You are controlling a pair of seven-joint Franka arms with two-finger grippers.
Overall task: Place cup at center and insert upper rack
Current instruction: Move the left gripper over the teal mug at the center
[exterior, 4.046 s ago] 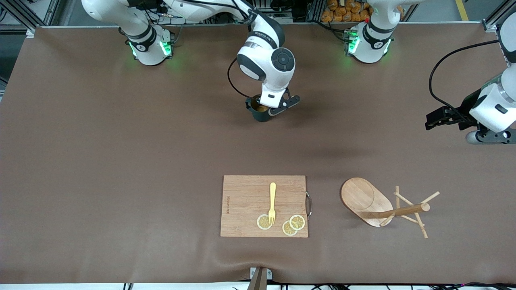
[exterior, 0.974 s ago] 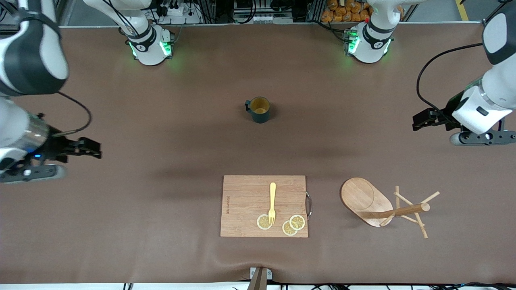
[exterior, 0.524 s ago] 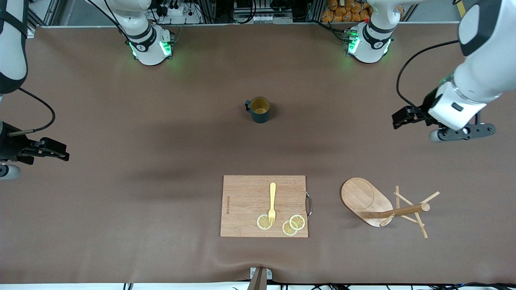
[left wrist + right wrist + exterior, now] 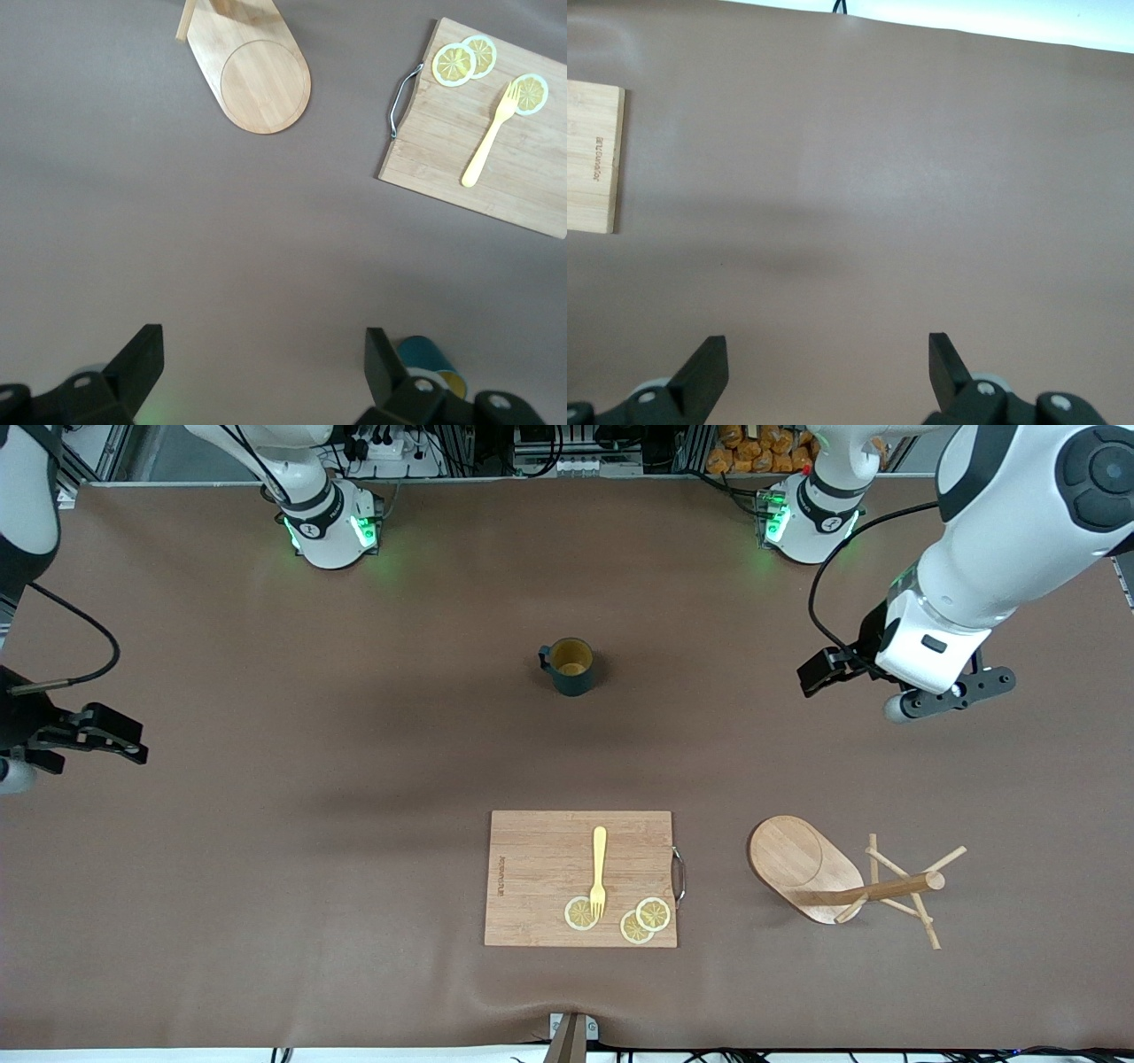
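The dark teal cup (image 4: 568, 666) stands upright alone near the table's middle, handle toward the right arm's end. It also shows in the left wrist view (image 4: 436, 360), partly hidden by a finger. The wooden mug tree (image 4: 795, 861) stands upright nearer the front camera, toward the left arm's end; its oval base shows in the left wrist view (image 4: 263, 80). My left gripper (image 4: 811, 673) is open and empty over bare table between the cup and the left arm's end (image 4: 261, 367). My right gripper (image 4: 115, 737) is open and empty over the right arm's end (image 4: 824, 372).
A rectangular bamboo cutting board (image 4: 540, 877) with a yellow fork (image 4: 598, 871) and lemon slices (image 4: 645, 919) lies beside the mug tree, nearer the front camera than the cup. It shows in the left wrist view (image 4: 443, 155) and its edge in the right wrist view (image 4: 592, 155).
Four seconds ago the right gripper was at the cup; it has let go and pulled back to its end of the table. The left gripper has moved toward the table's middle.
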